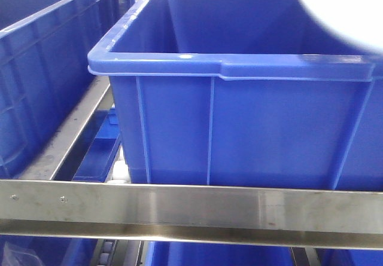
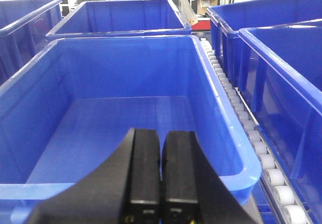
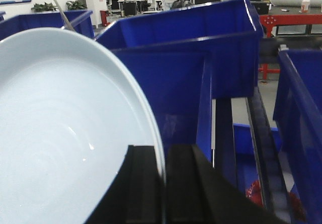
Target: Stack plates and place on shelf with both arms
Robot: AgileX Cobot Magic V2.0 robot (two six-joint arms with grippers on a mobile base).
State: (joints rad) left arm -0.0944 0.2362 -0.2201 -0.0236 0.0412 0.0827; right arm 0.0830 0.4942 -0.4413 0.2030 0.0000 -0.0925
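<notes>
right pincer point(image 3: 163, 194) clamps plate point(image 3: 65, 133) by its rim at 3 o'clock, carrying it edge-on | left pincer point(image 2: 161, 183) closed, empty, above crate point(image 2: 126, 128) | shelf point(image 1: 191, 209) rail below.

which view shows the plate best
The right wrist view: the plate fills its left half, rim pinched by the right gripper. The front view catches only a pale blur at top right; the left wrist view shows none.
</notes>
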